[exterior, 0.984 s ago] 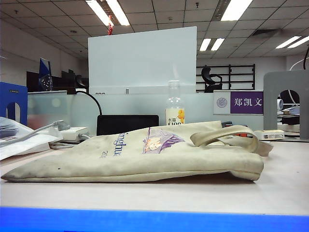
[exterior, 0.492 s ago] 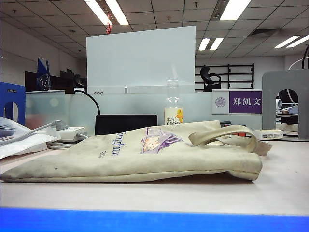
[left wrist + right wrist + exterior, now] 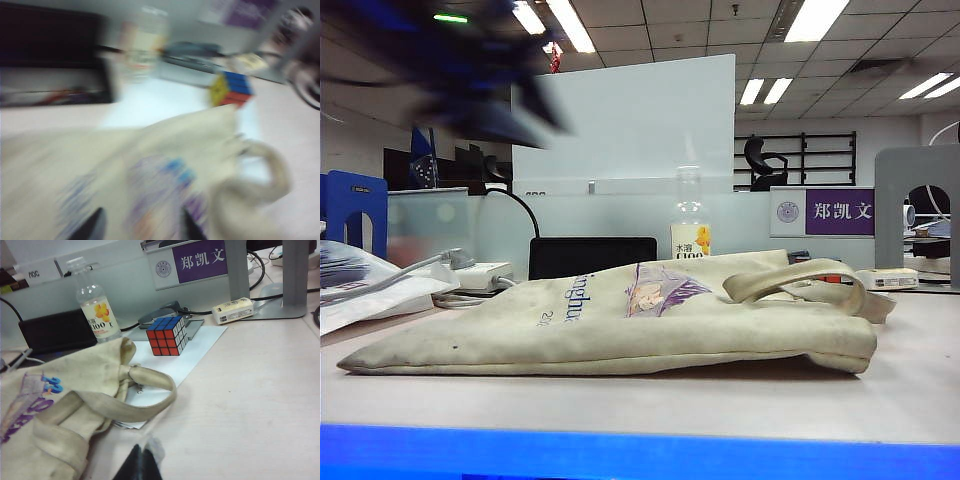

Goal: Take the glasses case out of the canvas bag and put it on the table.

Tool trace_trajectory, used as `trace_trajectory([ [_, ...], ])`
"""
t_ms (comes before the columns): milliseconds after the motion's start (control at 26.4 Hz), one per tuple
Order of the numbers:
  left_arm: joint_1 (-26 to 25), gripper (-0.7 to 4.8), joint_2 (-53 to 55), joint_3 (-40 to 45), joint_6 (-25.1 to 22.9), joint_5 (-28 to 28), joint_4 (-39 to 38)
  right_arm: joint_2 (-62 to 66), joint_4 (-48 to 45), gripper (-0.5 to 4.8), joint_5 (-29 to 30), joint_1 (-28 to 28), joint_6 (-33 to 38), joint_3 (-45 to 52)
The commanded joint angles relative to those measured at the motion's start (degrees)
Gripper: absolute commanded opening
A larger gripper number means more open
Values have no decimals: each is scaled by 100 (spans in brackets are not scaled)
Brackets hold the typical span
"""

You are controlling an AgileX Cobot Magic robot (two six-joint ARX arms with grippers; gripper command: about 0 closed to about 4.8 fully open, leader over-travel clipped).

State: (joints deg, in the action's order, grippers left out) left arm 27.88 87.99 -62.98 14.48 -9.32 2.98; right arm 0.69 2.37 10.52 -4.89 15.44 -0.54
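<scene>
Since the earlier frame a dark blurred arm is sweeping in above the canvas bag (image 3: 620,325), which is lying limp on the smooth pale table (image 3: 910,390). Left gripper (image 3: 142,227) is hovering over the bag, fingers parted; right gripper (image 3: 141,464) is sitting closed beside its looped strap. Glasses case is unseen. Beyond the bag, a Rubik's cube (image 3: 166,335) is resting on white paper.

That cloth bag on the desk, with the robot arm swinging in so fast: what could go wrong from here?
The canvas bag lies flat and closed, and the glasses case is not visible, so the left gripper, blurred above the bag's print, may pinch only cloth. The loose strap handles by the opening could snag a finger. The right gripper sits shut near the handles; the Rubik's cube and bottle stand just behind and could get knocked.
</scene>
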Motion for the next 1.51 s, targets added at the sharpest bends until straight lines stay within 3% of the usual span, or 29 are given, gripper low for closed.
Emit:
trace_trajectory([
  [38,243,289,1338,-1915,407,-533,-1587,-57,-122,-1,138,-7,232,20],
  [114,315,346,2092,-3064,398,-872,-2315,-63,-175,-1,245,0,321,20],
  [265,520,346,2992,-4509,393,-1478,-3329,-61,-179,-1,271,2,492,20],
  [379,774,346,3292,-4848,79,-846,-3812,-61,-162,-1,273,2,564,20],
  [530,1012,347,3571,-4828,-352,-625,-4476,-61,-168,-1,356,9,605,22],
  [644,1169,347,3901,-4828,-734,-22,-4924,-61,-166,-1,376,39,651,22],
  [719,1235,347,4085,-4828,-807,4,-4988,-61,-157,-1,380,120,688,22],
  [833,1329,347,4280,-4830,-800,-531,-4704,-61,-107,-1,378,289,688,22],
  [984,1510,347,4325,-4830,-629,-621,-4301,-61,-63,-1,474,448,686,22],
  [1250,1578,345,4496,-4830,-479,-192,-4249,-61,-42,-1,533,505,686,22],
  [1287,1572,333,4531,-4830,-483,-160,-4295,-61,-42,-1,581,505,686,22],
  [1325,1539,275,4566,-4830,-483,-138,-4334,-61,-42,-1,643,505,688,22],
  [1363,1530,167,4570,-4830,-485,-140,-4367,-61,-42,-1,680,505,688,22],
  [1401,1526,-19,4570,-4830,-496,-151,-4363,-61,-42,-1,730,505,686,22],
  [1439,1523,17,4553,-4835,-463,-199,-4321,-63,-42,-1,754,503,686,22],
  [1477,1523,-13,4509,-4848,-455,-280,-4253,-61,-44,-1,752,503,686,22],
  [1515,1521,-3,4406,-4850,-459,-398,-4131,-61,-48,-1,752,501,686,20],
])
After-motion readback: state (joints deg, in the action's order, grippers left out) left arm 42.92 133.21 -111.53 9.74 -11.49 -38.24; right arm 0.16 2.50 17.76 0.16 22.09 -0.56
